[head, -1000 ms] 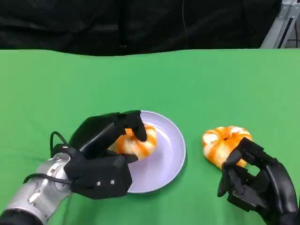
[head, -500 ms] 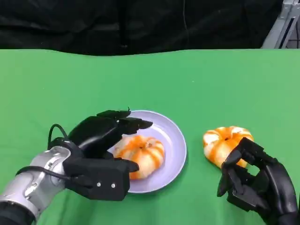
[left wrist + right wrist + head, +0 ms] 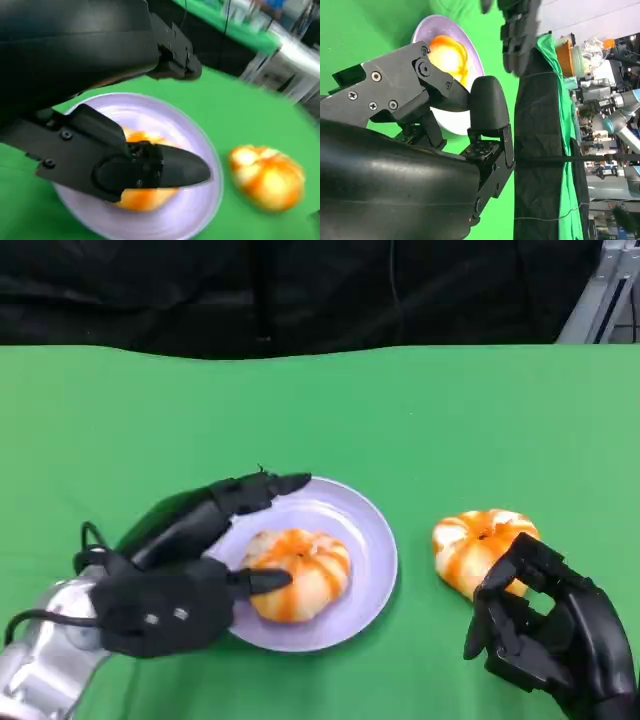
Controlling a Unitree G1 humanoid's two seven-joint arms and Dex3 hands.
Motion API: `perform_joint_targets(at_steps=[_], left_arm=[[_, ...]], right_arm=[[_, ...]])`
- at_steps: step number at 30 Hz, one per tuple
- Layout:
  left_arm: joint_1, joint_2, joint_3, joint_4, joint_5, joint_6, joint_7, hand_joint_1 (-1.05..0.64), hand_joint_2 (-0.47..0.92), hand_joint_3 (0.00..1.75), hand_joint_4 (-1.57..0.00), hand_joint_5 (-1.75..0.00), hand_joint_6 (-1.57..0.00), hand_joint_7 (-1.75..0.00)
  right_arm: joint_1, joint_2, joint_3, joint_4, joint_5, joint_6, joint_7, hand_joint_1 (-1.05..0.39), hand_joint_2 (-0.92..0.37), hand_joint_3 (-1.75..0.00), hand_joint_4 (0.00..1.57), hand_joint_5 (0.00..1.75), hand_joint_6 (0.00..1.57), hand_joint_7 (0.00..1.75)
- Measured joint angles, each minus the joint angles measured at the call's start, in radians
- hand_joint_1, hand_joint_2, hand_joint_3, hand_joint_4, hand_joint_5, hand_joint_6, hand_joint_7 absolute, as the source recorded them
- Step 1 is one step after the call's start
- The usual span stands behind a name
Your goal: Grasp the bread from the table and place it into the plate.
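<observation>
An orange-and-white bread roll lies in the lavender plate, also seen as the roll in the plate and the roll in the plate. My left hand lies over the plate's left rim, fingers spread, holding nothing; its thumb tip is at the roll's left side. A second bread roll sits on the green table right of the plate, also the roll. My right hand hovers just in front of it, fingers curled in, holding nothing.
The green tablecloth stretches back to a dark backdrop. A metal frame stands at the back right corner. Cluttered equipment lies beyond the table's edge in the right wrist view.
My left hand let go of the bread, which now lies in the plate. The hand has opened and lifted. The right hand has not moved.
</observation>
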Motion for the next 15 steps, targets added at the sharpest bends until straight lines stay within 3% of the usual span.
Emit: perform_joint_targets(at_steps=[1,2,3,4,5,8,15], left_arm=[[0.015,0.000,0.019,-0.017,-0.054,0.008,-0.034,0.02,0.92,0.45,-0.90,-0.26,-0.84,-0.14],[0.029,-0.001,0.035,-0.035,-0.097,0.021,-0.062,0.06,0.84,0.64,-0.98,-0.68,-1.05,-0.29],[0.045,-0.001,0.052,-0.057,-0.146,0.045,-0.093,0.07,0.78,0.77,-0.95,-0.91,-1.10,-0.36],[0.061,-0.001,0.069,-0.078,-0.192,0.070,-0.121,0.08,0.68,0.98,-0.90,-1.29,-1.10,-0.69],[0.082,-0.001,0.092,-0.109,-0.249,0.106,-0.155,0.06,0.58,1.17,-0.85,-1.56,-0.94,-1.20],[0.158,0.001,0.154,-0.218,-0.401,0.219,-0.231,0.06,0.51,1.36,-0.84,-1.73,-0.75,-1.67],[0.299,0.008,0.260,-0.350,-0.620,0.396,-0.336,0.07,0.57,1.38,-0.97,-1.75,-0.80,-1.75]], right_arm=[[0.000,0.000,0.000,0.000,0.000,0.000,0.002,-0.12,-0.66,-1.06,0.82,1.75,0.62,1.66],[0.000,0.000,0.000,0.000,0.000,-0.001,0.002,-0.13,-0.66,-1.06,0.82,1.75,0.61,1.66],[0.000,0.000,0.000,0.000,0.000,0.000,0.003,-0.13,-0.66,-1.06,0.82,1.75,0.61,1.66],[0.000,-0.001,0.000,0.000,0.000,0.000,0.003,-0.13,-0.66,-1.06,0.82,1.75,0.61,1.66],[-0.001,-0.001,0.001,0.000,0.000,-0.001,0.003,-0.13,-0.66,-1.06,0.81,1.75,0.61,1.66],[0.000,-0.002,-0.001,0.000,0.000,-0.001,0.003,-0.13,-0.66,-1.06,0.81,1.75,0.61,1.67],[-0.001,-0.003,-0.003,-0.001,0.000,0.007,0.003,-0.12,-0.66,-1.05,0.82,1.75,0.63,1.67]])
